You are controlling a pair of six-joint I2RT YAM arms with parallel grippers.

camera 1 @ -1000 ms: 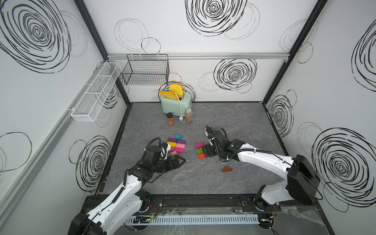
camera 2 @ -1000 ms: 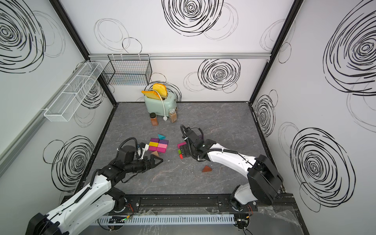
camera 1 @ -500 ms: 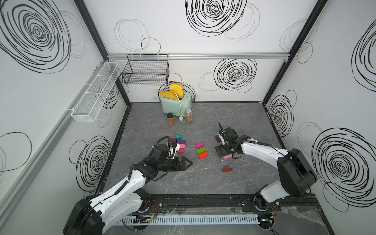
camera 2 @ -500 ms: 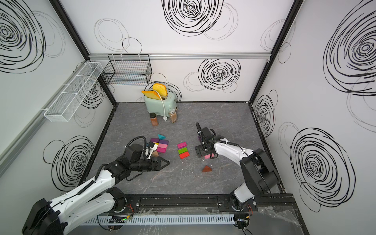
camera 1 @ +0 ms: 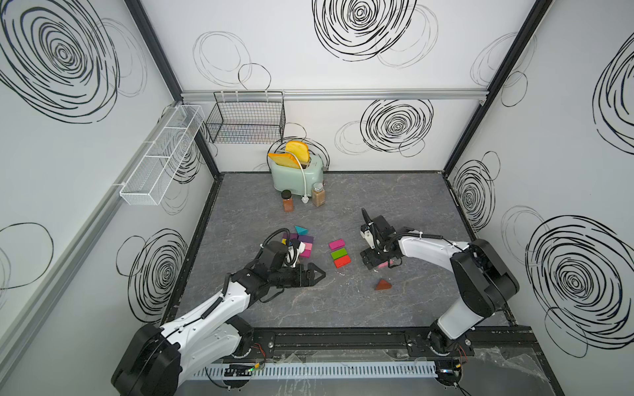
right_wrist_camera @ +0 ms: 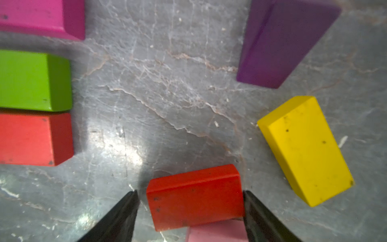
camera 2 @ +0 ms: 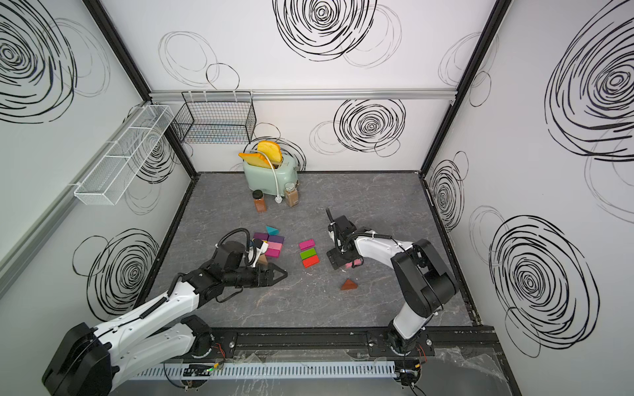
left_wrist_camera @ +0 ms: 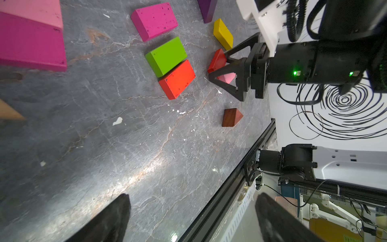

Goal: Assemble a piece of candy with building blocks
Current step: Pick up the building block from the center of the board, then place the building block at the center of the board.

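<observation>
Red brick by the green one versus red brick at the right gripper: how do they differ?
The red brick in the row lies flat, touching the green brick; the red brick at the gripper is tilted, leaning on a pink block. The first stands free; the second sits between the open jaws of the right gripper. Both are red rectangular bricks of similar size.

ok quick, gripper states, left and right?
Left gripper: open, holding nothing.
Right gripper: open, straddling the red brick, with a gap at one finger; not yet clamped.
</observation>
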